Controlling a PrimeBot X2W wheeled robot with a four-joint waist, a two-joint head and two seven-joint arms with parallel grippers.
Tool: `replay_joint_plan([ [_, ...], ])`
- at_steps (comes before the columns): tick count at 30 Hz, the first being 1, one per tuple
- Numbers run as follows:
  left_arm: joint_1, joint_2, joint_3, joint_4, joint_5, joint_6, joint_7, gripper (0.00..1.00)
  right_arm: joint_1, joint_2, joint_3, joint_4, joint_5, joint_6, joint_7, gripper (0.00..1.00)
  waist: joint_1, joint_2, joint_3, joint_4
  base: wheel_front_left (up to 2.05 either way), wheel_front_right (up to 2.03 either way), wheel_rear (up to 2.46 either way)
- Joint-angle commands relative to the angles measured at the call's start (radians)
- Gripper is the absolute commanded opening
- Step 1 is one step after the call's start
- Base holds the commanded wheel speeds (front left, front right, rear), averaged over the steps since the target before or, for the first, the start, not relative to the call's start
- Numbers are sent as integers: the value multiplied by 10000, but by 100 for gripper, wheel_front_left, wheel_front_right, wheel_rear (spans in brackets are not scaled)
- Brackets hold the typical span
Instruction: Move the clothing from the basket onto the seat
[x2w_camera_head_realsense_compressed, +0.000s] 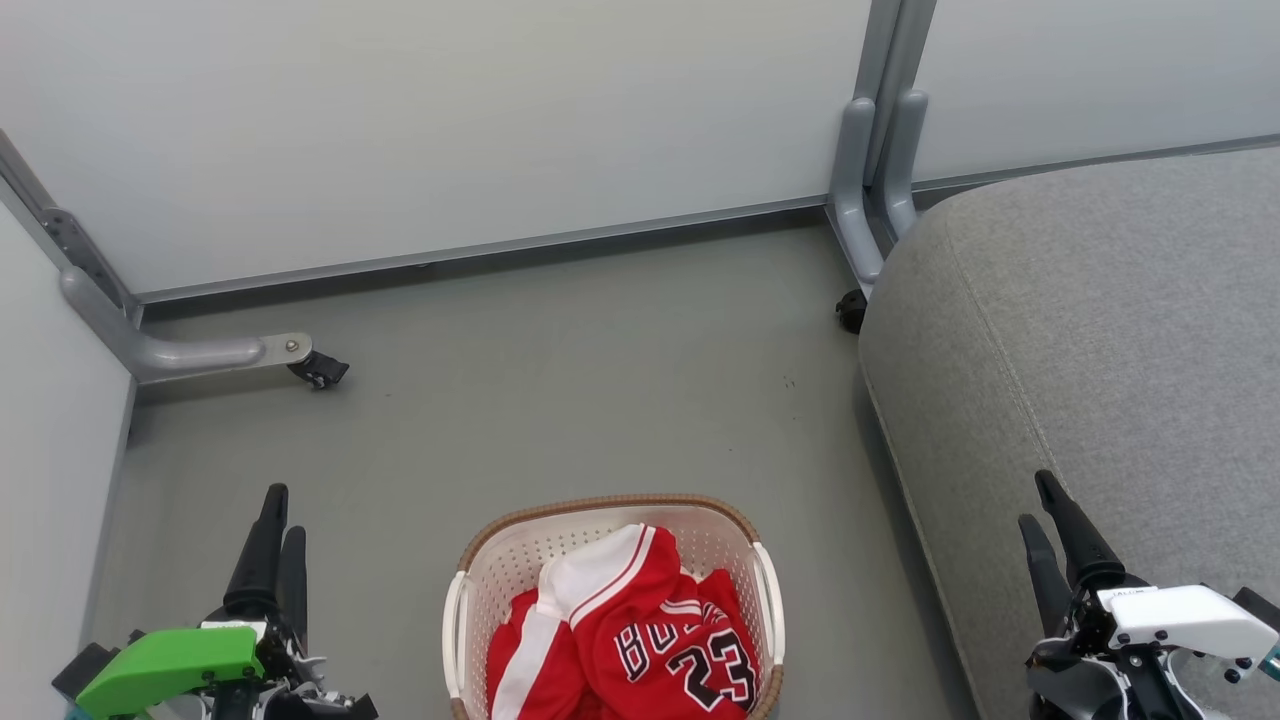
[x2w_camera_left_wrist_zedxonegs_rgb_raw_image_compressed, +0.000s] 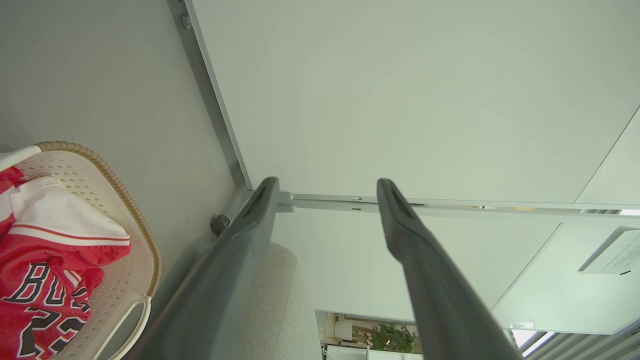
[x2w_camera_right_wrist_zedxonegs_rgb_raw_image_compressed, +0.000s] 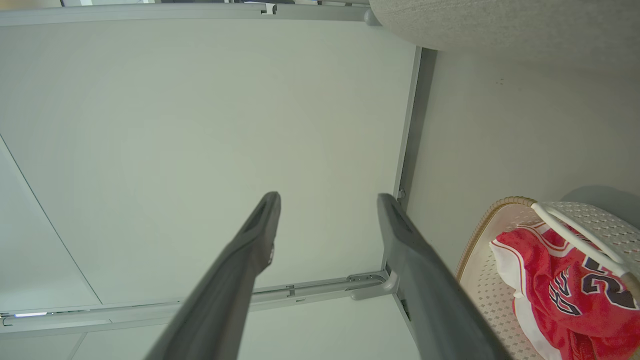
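The red clothing (x2w_camera_head_realsense_compressed: 640, 640), a "23" jersey and a piece with a white stripe, lies bunched in the cream basket (x2w_camera_head_realsense_compressed: 500, 560) on the floor at the bottom centre. The grey seat (x2w_camera_head_realsense_compressed: 1120, 330) fills the right side. My left gripper (x2w_camera_head_realsense_compressed: 276, 515) hangs open at the lower left, well apart from the basket. My right gripper (x2w_camera_head_realsense_compressed: 1040, 500) stands open at the lower right, over the seat's front edge. In the left wrist view the open left gripper (x2w_camera_left_wrist_zedxonegs_rgb_raw_image_compressed: 325, 187) points at a wall panel, with the clothing (x2w_camera_left_wrist_zedxonegs_rgb_raw_image_compressed: 45, 280) and basket (x2w_camera_left_wrist_zedxonegs_rgb_raw_image_compressed: 135, 220) at the left. The right wrist view has its open gripper (x2w_camera_right_wrist_zedxonegs_rgb_raw_image_compressed: 327, 200) and the clothing (x2w_camera_right_wrist_zedxonegs_rgb_raw_image_compressed: 565, 295).
Pale partition panels (x2w_camera_head_realsense_compressed: 450, 130) close off the back and left. Their grey feet with castors (x2w_camera_head_realsense_compressed: 318, 370) rest on the floor at the left and beside the seat (x2w_camera_head_realsense_compressed: 852, 312). Grey floor (x2w_camera_head_realsense_compressed: 600, 400) lies between the basket and the panels.
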Motion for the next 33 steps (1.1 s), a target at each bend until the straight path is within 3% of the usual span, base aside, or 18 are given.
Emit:
replay_joint_plan([
  [1, -159, 38, -36, -232, 90, -8, -105, 100, -145, -62, 50, -214, -97, 4, -115, 100, 0, 0, 2, 3, 0, 0, 0],
  [13, -162, 53, -218, -689, 996, -15, -684, 100, -71, -88, 289, -661, -984, 4, -697, 100, 0, 0, 31, 3, 0, 0, 0],
  [33, -280, 77, -505, -1427, 4158, 148, -1488, 100, -67, -122, 750, -1442, -4486, 4, -1510, 100, 0, 0, 110, 30, 0, 0, 0],
])
